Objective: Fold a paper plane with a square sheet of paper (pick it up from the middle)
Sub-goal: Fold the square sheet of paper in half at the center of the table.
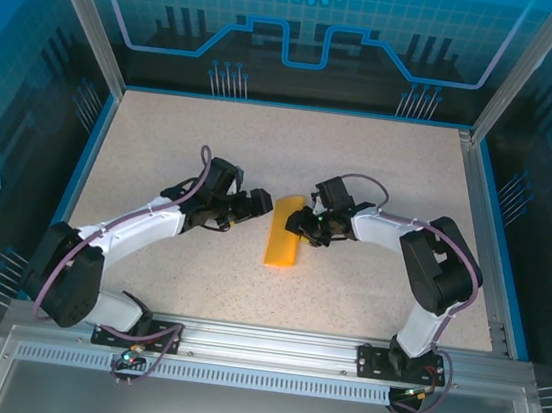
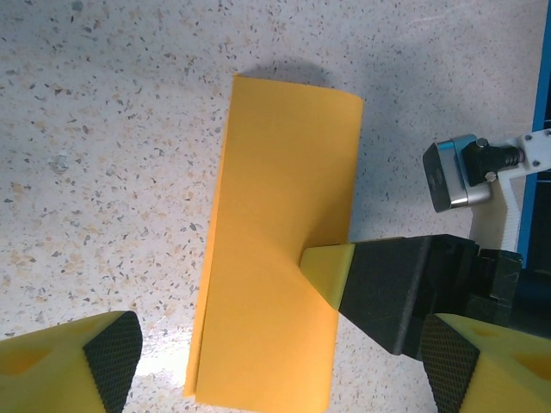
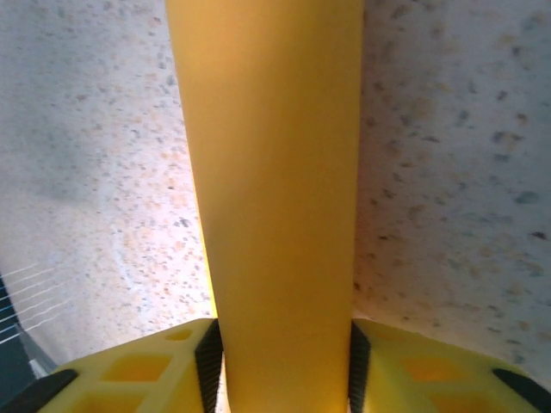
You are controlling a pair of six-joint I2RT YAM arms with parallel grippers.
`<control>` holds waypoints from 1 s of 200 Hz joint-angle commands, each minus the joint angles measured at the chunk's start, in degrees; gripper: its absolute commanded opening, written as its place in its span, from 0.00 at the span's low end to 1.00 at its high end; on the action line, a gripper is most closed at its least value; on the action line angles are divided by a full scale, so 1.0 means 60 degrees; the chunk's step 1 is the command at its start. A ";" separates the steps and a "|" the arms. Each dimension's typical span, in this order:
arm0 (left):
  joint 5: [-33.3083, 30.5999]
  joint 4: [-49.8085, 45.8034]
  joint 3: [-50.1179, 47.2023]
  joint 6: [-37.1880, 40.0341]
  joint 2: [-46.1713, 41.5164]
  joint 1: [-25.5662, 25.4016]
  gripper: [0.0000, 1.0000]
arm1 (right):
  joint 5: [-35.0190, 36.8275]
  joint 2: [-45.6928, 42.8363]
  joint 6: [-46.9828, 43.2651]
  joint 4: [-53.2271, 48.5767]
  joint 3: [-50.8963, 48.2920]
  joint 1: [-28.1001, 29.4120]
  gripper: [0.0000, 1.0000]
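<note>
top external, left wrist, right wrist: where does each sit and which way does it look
Top external: above and behind the bases, looking down on the table; shows left gripper, right gripper.
Left wrist: over the orange paper, looking down; own fingertips at bottom.
Right wrist: low, looking along the paper; own fingers flank it.
Shared: all three show the paper.

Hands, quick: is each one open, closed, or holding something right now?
Left hand: open, holding nothing.
Right hand: part open around the folded orange paper sheet.
</note>
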 commanded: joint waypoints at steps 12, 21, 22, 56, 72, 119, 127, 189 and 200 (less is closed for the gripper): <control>0.0277 0.0006 -0.0150 0.0045 0.0196 0.0029 0.88 | 0.0328 0.0140 -0.0183 -0.0396 0.0161 0.0068 0.49; 0.0281 0.0027 -0.0169 0.0025 0.0215 0.0030 0.88 | 0.0417 0.0175 -0.0204 -0.0500 0.0213 0.0082 0.50; 0.0281 0.0028 -0.0170 0.0028 0.0222 0.0029 0.88 | 0.0430 0.0172 -0.0208 -0.0529 0.0225 0.0076 0.50; 0.0263 0.0020 -0.0155 0.0060 0.0257 0.0033 0.88 | 0.1147 0.0270 -0.0348 -0.1242 0.0468 0.0197 0.51; 0.0262 0.0013 -0.0134 0.0060 0.0270 0.0029 0.87 | 0.1096 0.0290 -0.0399 -0.1226 0.0436 0.0187 0.49; 0.0318 0.0014 -0.0130 0.0121 0.0340 0.0032 0.87 | 0.1071 0.0470 -0.0862 -0.1638 0.0625 0.0171 0.52; 0.0303 0.0026 -0.0156 0.0118 0.0334 0.0029 0.88 | 0.0956 0.0552 -0.0970 -0.1706 0.0709 0.0172 0.52; 0.0206 -0.0066 -0.0090 0.0118 0.0292 0.0029 0.88 | 0.1441 0.1088 -0.1246 -0.2972 0.1347 0.0231 0.53; 0.0210 -0.0060 -0.0076 0.0147 0.0310 0.0031 0.88 | 0.1484 0.1123 -0.1288 -0.3023 0.1365 0.0230 0.53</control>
